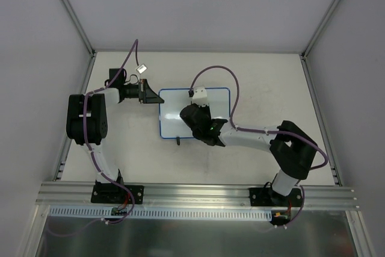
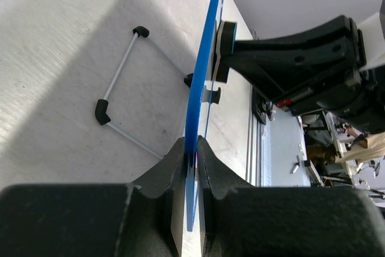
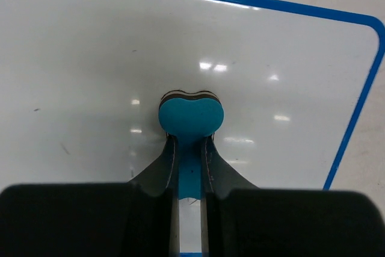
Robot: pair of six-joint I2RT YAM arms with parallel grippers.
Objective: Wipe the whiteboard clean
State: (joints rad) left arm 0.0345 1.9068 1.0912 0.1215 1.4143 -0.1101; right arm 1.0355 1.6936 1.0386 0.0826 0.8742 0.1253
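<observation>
Wiping looks nearly done, as far as I can judge. The whiteboard [image 1: 174, 121] sits in the middle of the table [image 1: 138, 161], between the two arms. The left gripper [image 2: 191, 145] pinches the board's blue left edge. Both fingers press tight on the frame, so the board cannot slide. The right gripper [image 3: 189, 142] pinches a little blue eraser [image 3: 190, 115] and pushes its end onto the white face.

In the right wrist view, the white face is almost all clean. No words or drawings show. A few tiny dark specks [image 3: 62, 147] sit on the left part, away from the eraser. I cannot tell if they are pen marks or just dirt. The near part of the board is hidden under the gripper, so I cannot say if it is clean.

I think this is what is left. Rub over the specks on the left side, check the hidden near part, then lift the eraser and let go of the board. A thin wire stand [image 2: 120, 73] with black ends shows on the table beside the board. I cannot tell if it is joined to the board.
</observation>
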